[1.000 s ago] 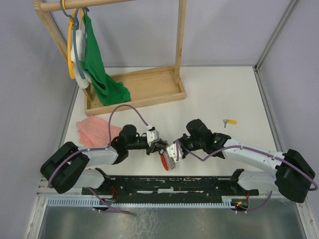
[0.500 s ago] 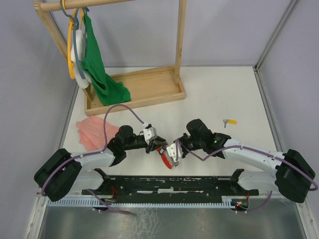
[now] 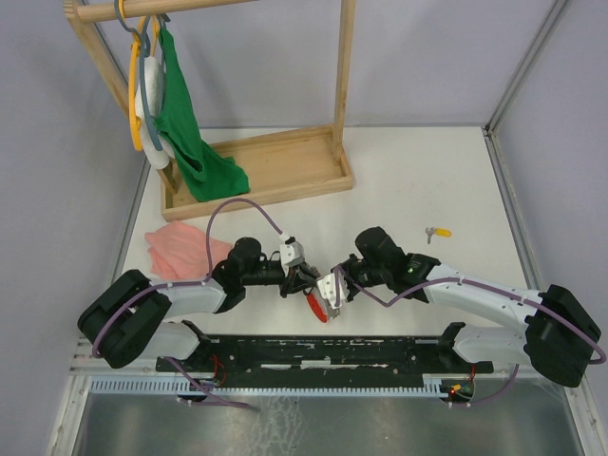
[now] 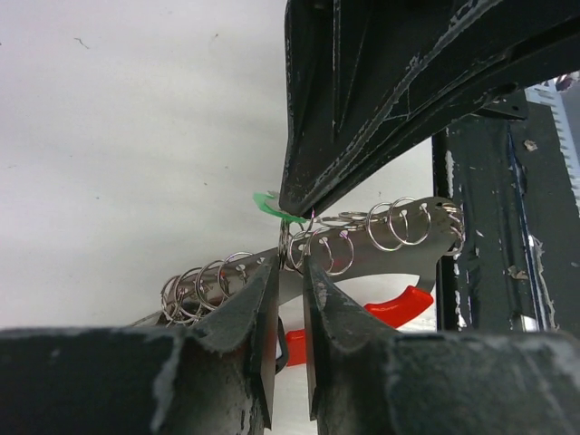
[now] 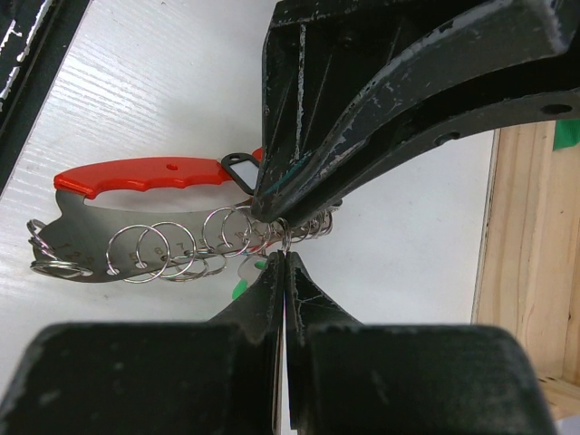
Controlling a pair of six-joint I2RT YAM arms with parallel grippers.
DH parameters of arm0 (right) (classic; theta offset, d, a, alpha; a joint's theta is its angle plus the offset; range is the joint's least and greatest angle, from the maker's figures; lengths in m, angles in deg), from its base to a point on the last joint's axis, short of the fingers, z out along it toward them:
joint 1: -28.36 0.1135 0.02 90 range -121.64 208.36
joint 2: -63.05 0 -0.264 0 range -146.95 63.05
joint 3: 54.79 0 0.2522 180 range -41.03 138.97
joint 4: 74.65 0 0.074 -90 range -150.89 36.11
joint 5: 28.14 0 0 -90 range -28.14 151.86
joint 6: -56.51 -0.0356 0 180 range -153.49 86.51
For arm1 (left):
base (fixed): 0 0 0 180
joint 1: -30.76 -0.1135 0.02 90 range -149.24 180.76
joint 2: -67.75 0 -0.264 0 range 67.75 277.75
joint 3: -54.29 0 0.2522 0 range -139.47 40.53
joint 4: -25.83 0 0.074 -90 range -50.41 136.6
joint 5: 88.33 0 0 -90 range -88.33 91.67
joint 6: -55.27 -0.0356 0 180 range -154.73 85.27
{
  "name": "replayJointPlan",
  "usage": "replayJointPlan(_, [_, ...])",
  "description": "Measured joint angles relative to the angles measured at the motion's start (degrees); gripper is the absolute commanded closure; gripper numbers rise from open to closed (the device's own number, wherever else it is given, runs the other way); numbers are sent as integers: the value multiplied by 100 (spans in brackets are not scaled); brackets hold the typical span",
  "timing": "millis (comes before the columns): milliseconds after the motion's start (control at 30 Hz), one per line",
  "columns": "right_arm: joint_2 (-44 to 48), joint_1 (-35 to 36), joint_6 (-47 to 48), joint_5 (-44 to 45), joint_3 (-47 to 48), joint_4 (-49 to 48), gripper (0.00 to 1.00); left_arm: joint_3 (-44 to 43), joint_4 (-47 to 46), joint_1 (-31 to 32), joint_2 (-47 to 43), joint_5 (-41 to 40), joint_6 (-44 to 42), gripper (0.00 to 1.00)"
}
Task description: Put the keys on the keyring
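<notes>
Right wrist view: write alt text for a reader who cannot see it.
The right gripper, shut, meets the left gripper tip to tip at a steel plate with a red handle, strung with small rings, the white table behind it. A green tag peeks out below the rings.

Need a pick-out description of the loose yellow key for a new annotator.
Start at the wooden rack far left, then scan right across the white table. The yellow key lies alone just beyond the right arm's wrist. Unlike the red-handled ring tool between the arms, it is tiny, untouched, with a yellow head.
</notes>
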Motion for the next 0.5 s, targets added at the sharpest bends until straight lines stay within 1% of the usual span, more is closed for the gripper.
replayJointPlan(200, [4, 0, -2, -9, 0, 0, 99, -122, -33, 0, 96, 168, 50, 81])
replayJointPlan(333, [15, 0, -2, -26, 0, 2, 99, -197, -52, 0, 201, 267, 50, 87])
replayJointPlan(467, [24, -2, -4, -22, -2, 55, 100, -273, -57, -2, 367, 378, 50, 97])
replayJointPlan(500, [28, 0, -7, -26, -2, 87, 100, -291, -52, -2, 404, 422, 50, 97])
